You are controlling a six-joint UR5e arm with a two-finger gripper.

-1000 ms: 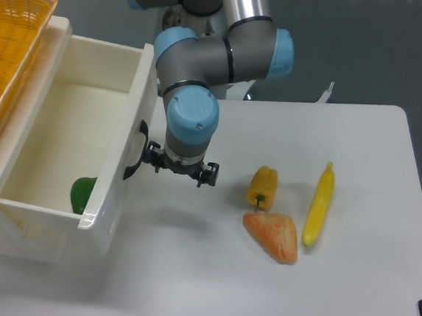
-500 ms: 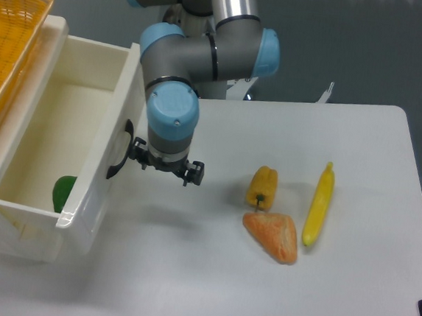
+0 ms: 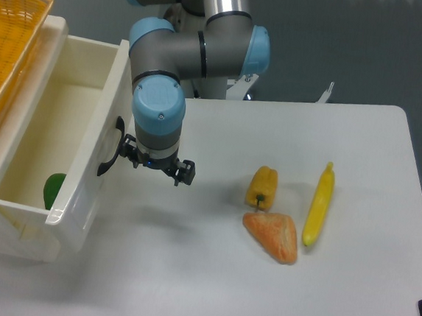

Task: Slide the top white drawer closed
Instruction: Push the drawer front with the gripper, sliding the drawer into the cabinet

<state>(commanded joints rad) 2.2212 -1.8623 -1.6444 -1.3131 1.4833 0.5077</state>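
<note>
Tool (image 3: 153, 166) against top white drawer (image 3: 85, 162) front — apparently touching.

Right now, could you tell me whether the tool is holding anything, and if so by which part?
Nothing is visibly held. The tool sits against the front of the top white drawer, beside its black handle, not clamped on it.

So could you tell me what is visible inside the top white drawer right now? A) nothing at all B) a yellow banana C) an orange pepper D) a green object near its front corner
D: a green object shows inside the top white drawer, near its front wall.
</note>
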